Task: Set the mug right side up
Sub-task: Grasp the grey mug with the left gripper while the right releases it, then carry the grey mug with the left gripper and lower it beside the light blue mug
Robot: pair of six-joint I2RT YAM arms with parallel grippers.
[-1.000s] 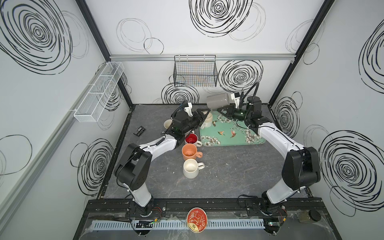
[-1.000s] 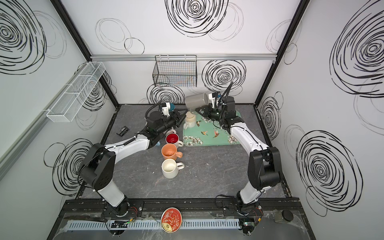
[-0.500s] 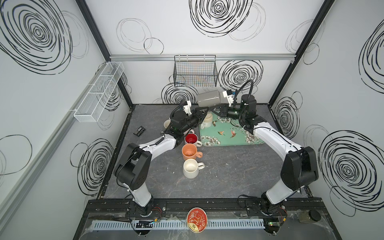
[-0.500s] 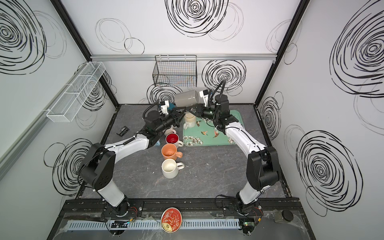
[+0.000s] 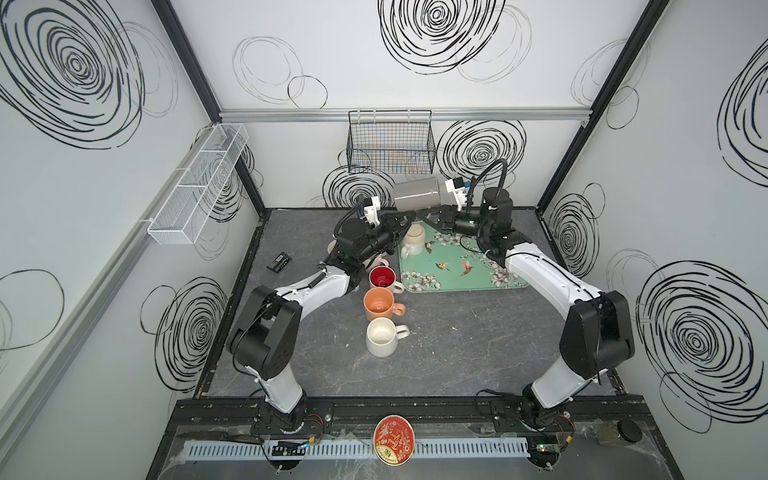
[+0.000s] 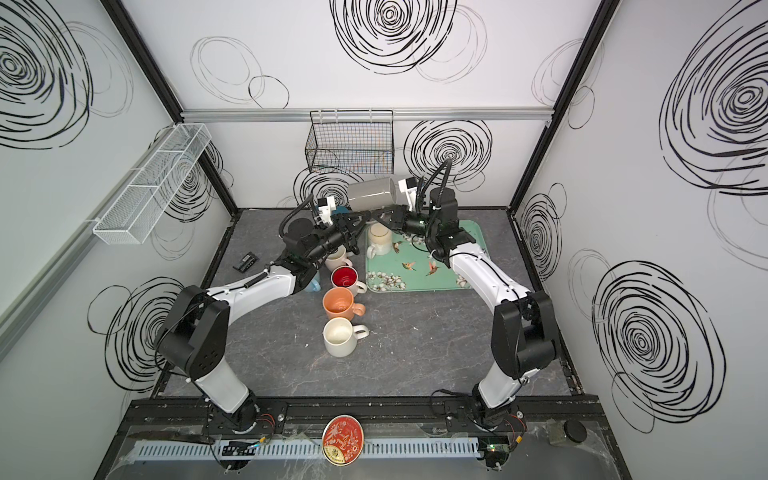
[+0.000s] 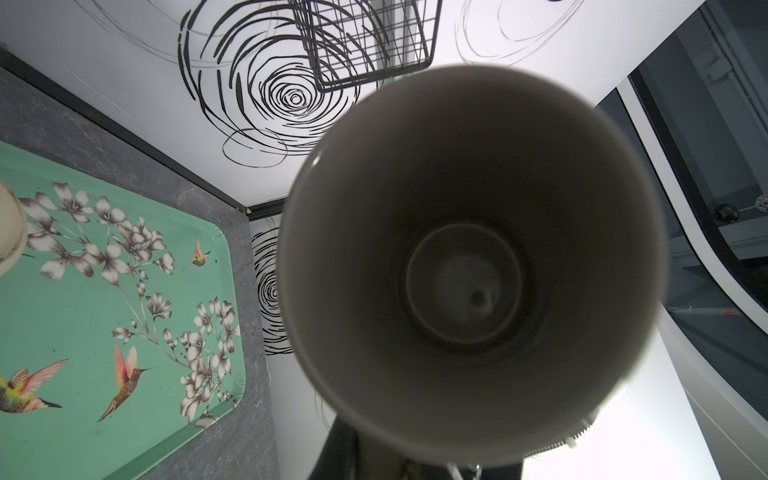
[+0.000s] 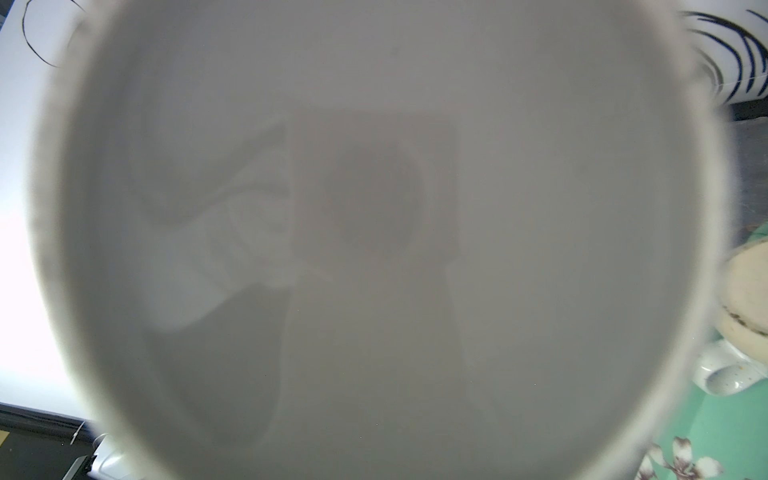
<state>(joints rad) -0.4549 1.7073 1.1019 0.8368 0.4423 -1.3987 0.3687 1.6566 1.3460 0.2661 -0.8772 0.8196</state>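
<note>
Hanging sideways above the tray [image 5: 478, 279], the mug [image 5: 417, 198] sits clamped in the right gripper [image 5: 431, 215], mouth toward the left gripper [image 5: 404, 216], likely for a handover. Whether the left gripper grips it, I cannot tell.

tray [image 5: 482, 276]: green, printed with flowers and birds, flat on the counter [image 5: 457, 340] below the right gripper [image 5: 429, 215]
cream mug [image 5: 415, 237]: on the tray's corner, just under the left gripper [image 5: 409, 215]
red mug [image 5: 382, 277], orange mug [image 5: 378, 305], white mug [image 5: 381, 336]: upright in a row on the counter, red nearest the left gripper, white farthest
basket [image 5: 390, 145]: black wire, on the back wall, above and beyond both grippers
rack [image 5: 199, 183]: white mesh, on the side wall, well out from the left gripper
black device [image 5: 279, 262]: flat on the counter, off the left gripper's outer side
tin [image 5: 394, 440]: round, red, at the front rail, far from both grippers
</note>
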